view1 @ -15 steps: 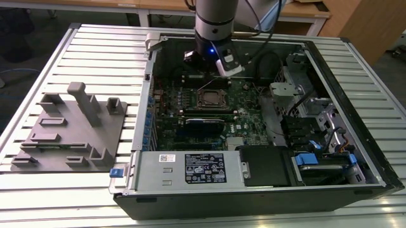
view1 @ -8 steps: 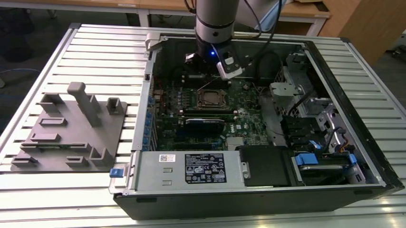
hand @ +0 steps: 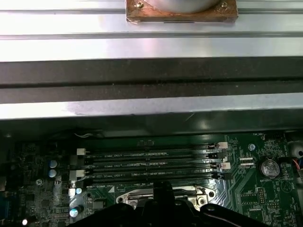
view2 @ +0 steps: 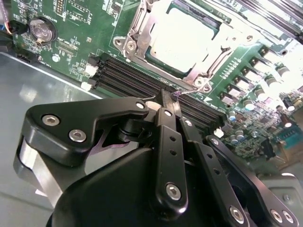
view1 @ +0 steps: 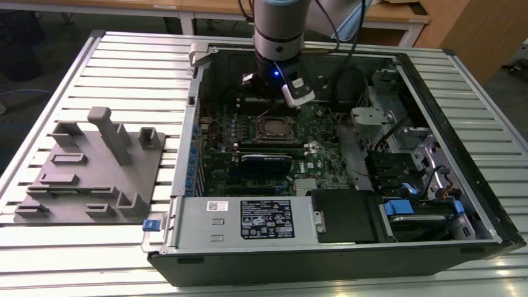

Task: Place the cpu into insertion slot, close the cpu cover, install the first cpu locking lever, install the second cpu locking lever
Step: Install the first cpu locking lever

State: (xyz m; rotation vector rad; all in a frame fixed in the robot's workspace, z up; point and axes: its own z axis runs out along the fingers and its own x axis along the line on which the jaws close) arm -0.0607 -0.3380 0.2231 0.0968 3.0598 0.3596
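readable text: "BATTERY" and "DELL" on the motherboard | black label (view1: pixel 266 219) on power supply (view1: pixel 191 226): print too small to tell

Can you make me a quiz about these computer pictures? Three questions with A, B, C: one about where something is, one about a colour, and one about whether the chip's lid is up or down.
1. Where is the grey block with pegs?
A. on the floor
B. on the table, at the exterior view's left of the computer case
C. on a chair

2. What colour is the motherboard?
A. red
B. green
C. white

3. How is the cpu cover?
A. standing up open
B. lying on the table
C. down around the cpu

Answers:
1 B: the block stands on the slatted table beside the case.
2 B: the board is green in both wrist views.
3 C: in the second wrist view the cover lies flat, and the cpu's silvery top shows through its window.
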